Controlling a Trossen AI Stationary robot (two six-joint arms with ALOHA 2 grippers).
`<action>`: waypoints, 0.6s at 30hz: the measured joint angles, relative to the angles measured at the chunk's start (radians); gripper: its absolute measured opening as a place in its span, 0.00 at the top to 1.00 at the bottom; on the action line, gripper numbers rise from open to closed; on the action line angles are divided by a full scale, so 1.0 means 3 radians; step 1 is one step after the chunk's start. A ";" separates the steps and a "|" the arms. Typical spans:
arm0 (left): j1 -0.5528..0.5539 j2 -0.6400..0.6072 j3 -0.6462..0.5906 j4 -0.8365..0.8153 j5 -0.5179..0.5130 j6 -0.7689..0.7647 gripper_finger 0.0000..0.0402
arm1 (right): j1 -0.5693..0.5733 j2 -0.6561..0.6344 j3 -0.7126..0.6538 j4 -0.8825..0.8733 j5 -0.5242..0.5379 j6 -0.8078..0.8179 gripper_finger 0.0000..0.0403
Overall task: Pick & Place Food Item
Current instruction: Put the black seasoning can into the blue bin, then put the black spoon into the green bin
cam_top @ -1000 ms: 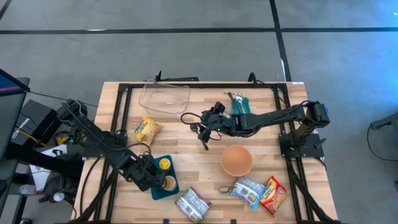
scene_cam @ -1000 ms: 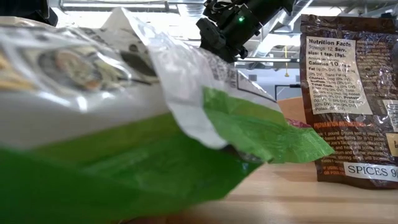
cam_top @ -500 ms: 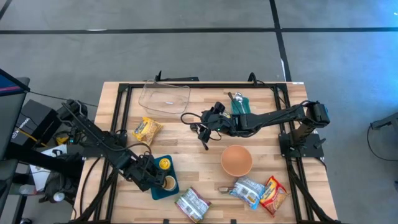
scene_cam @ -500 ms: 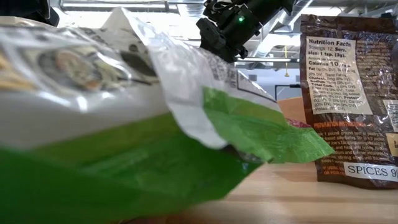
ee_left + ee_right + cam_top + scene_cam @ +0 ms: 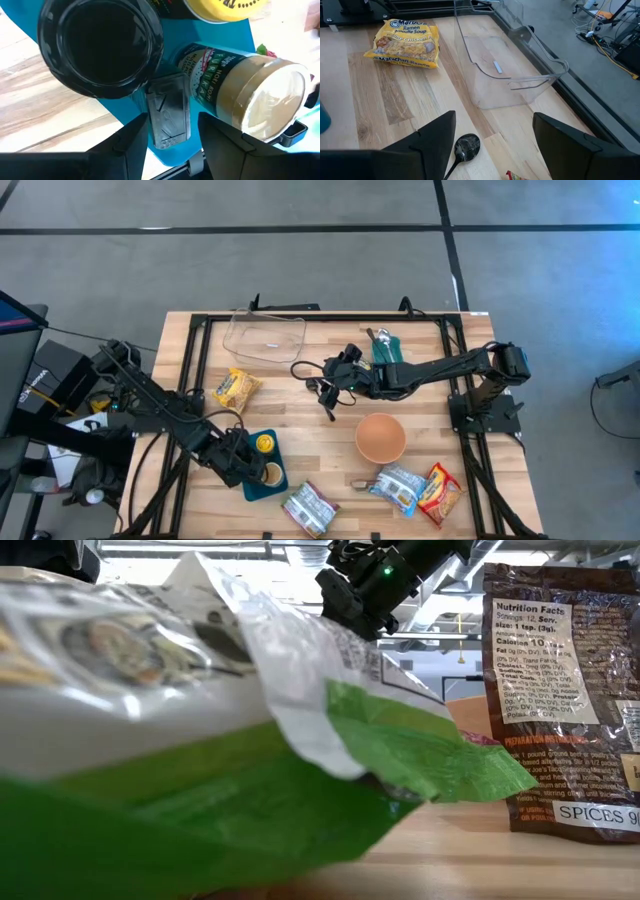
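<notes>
Seemingly four food packets (image 5: 238, 388)

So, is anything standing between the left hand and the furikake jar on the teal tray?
Nothing visible. The left hand is right at the green-labelled, white-lidded furikake jar, which stands upright on the teal plastic tray. A black round container stands beside the jar, not in the path.
</notes>
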 joint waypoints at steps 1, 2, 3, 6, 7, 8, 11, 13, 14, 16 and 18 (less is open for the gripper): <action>0.0000 0.0000 0.0000 0.0000 0.0001 0.0002 0.58 | 0.0000 0.0000 0.0000 0.0000 0.0001 0.0000 0.35; 0.0000 0.0000 0.0000 0.0000 -0.0001 0.0001 0.58 | 0.0000 0.0000 0.0000 0.0000 0.0001 0.0000 0.35; 0.0000 0.0000 0.0000 -0.0001 -0.0004 0.0001 0.58 | 0.0000 -0.0001 0.0000 0.0000 0.0000 0.0000 0.35; 0.0000 0.0000 0.0000 -0.0001 -0.0027 0.0000 0.56 | 0.0001 0.0001 0.0000 0.0000 0.0001 0.0000 0.35; 0.0000 0.0000 0.0000 -0.0002 -0.0032 0.0000 0.55 | 0.0000 0.0001 0.0000 0.0000 0.0000 0.0000 0.35; 0.0000 0.0000 0.0000 0.0002 -0.0032 0.0000 0.55 | 0.0001 0.0001 0.0000 0.0000 0.0000 0.0000 0.35; 0.0000 -0.0017 0.0000 0.0120 0.0098 0.0008 0.52 | 0.0000 0.0000 0.0000 0.0000 0.0000 0.0000 0.35; 0.0000 -0.0073 0.0000 0.0157 0.0211 0.0006 0.51 | 0.0001 0.0001 0.0000 0.0000 0.0001 0.0000 0.35; -0.0001 -0.0098 0.0000 0.0177 0.0218 0.0006 0.51 | 0.0001 0.0001 0.0000 0.0001 0.0001 0.0000 0.35; -0.0001 -0.0166 0.0000 0.0152 0.0207 0.0008 0.51 | 0.0000 0.0001 0.0000 0.0001 0.0000 0.0000 0.35; -0.0001 -0.0243 0.0000 0.0140 0.0141 0.0008 0.52 | 0.0000 0.0001 0.0000 0.0000 0.0001 0.0000 0.35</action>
